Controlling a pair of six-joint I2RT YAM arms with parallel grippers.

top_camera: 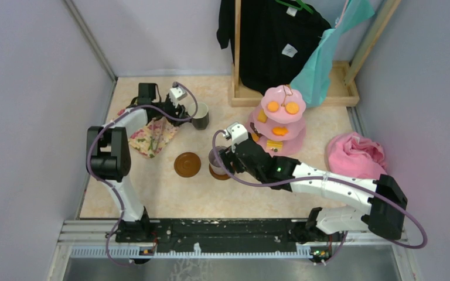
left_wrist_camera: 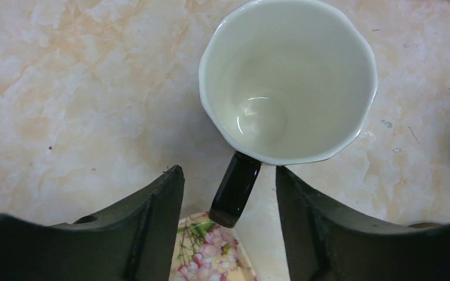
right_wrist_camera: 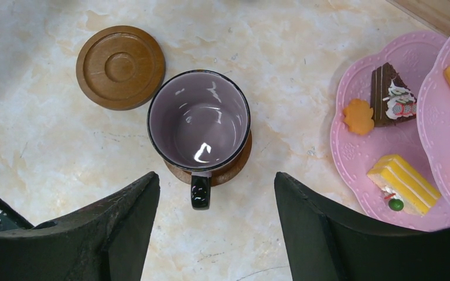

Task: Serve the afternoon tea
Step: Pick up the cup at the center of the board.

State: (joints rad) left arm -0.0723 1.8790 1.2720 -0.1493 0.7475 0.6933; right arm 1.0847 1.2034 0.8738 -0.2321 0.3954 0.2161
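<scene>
pale lilac-grey walls (top_camera: 29, 70) enclose a cream, orange-veined marble-look tabletop (top_camera: 170, 196). at its far edge stands a wooden clothes rack (top_camera: 237, 52) hung with a black t-shirt (top_camera: 269, 41) and a teal garment (top_camera: 322, 64). a crumpled pink cloth (top_camera: 354, 153) lies at right. soft, even light.

Two mugs (top_camera: 200, 115) (right_wrist_camera: 199, 120), two coasters (top_camera: 187, 164) (right_wrist_camera: 234, 170), one pink stand (top_camera: 281, 100), one floral tray (top_camera: 150, 137).

A flower-patterned tray (top_camera: 152, 136) lies just under and behind the left gripper (left_wrist_camera: 228, 174) (one floral corner peeks between its jaws). Well right of the right gripper (right_wrist_camera: 217, 175) sits a crumpled pink cloth (top_camera: 354, 153). Far beyond that gripper, a black garment (top_camera: 275, 41) and a teal cloth (top_camera: 322, 64) hang on a wooden rack (top_camera: 340, 93).
</scene>
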